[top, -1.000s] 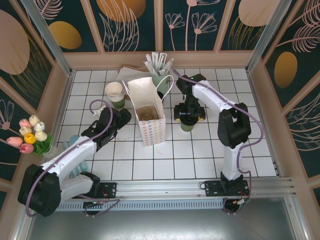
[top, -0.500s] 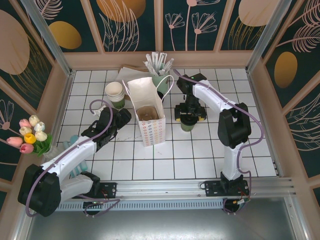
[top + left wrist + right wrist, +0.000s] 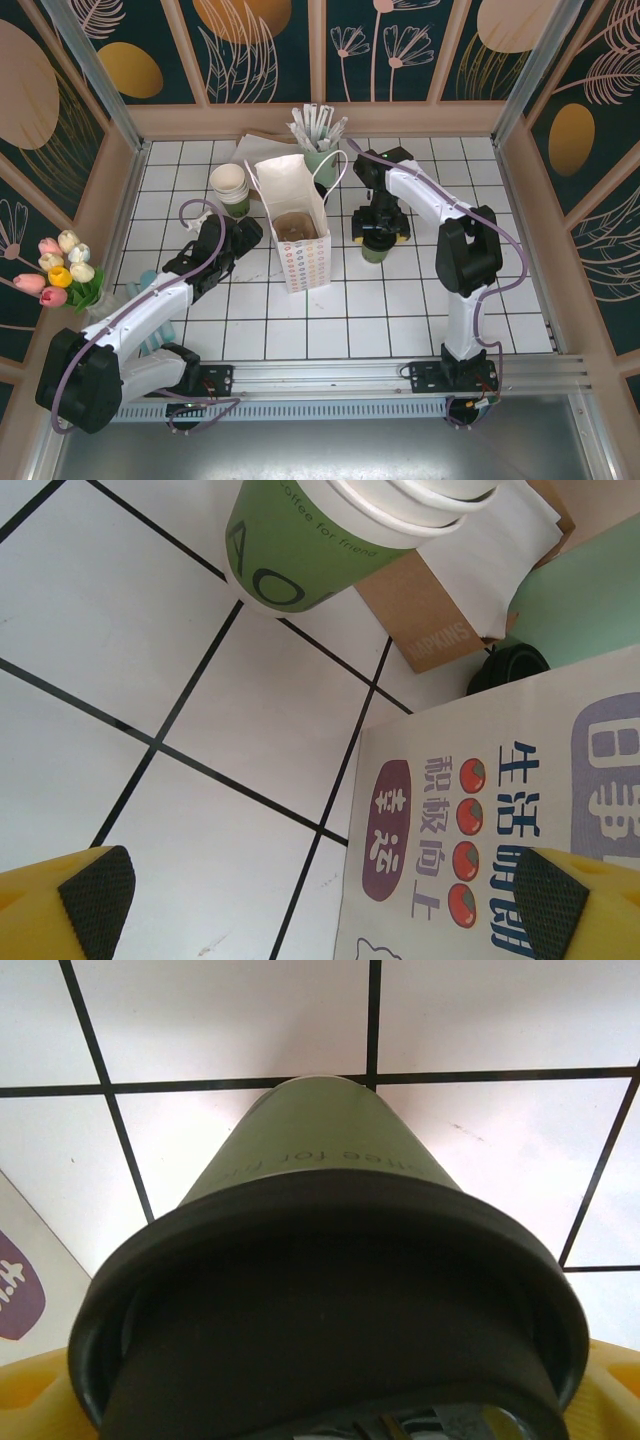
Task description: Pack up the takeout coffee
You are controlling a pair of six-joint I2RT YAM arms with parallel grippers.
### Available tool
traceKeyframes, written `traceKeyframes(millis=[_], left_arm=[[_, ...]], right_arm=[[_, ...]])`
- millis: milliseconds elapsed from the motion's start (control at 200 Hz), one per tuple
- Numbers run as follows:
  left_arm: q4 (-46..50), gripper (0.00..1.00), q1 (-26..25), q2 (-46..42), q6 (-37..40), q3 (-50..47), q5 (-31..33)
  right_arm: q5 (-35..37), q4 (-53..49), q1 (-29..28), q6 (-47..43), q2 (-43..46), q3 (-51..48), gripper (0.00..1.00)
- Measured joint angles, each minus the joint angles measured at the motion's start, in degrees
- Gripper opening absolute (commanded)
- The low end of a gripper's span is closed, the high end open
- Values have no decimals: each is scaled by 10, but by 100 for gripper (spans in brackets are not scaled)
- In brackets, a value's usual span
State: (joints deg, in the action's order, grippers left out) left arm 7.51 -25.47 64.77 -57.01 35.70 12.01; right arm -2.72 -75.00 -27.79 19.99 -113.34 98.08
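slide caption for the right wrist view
Right claw straddling the black lid of the green takeout cup on white tiles

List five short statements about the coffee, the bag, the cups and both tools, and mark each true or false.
1. The takeout coffee has its black lid on. True.
2. The coffee sits inside the white paper bag. False: it stands on the tiles to the right of the bag, with the right tool over it.
3. The left tool is open and holds nothing. True.
4. The stack of lidless cups lies tipped over. False: it stands upright, left of the bag in the top view.
5. The bag's top is open. True.
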Motion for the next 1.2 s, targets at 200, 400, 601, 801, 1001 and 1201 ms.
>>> traceKeyframes(millis=[200, 400, 601, 801, 1001, 1201], left_arm=[[5, 98, 37, -12, 10, 11, -9], [12, 98, 68, 5, 56, 73, -12], [-10, 99, 101, 65, 135, 171, -26], [-29, 99, 103, 146, 300, 309, -75], [-7, 99, 103, 219, 498, 435, -189], [118, 98, 103, 290, 688, 573, -326]], right_arm=[[14, -2, 0, 3, 29, 0, 78], [19, -9, 0, 10, 83, -7, 75], [12, -15, 0, 14, 117, -33, 73], [-2, -19, -13, 28, 136, -53, 73], [-6, -19, -30, 45, 167, -54, 74], [-3, -20, -40, 59, 193, -68, 74]])
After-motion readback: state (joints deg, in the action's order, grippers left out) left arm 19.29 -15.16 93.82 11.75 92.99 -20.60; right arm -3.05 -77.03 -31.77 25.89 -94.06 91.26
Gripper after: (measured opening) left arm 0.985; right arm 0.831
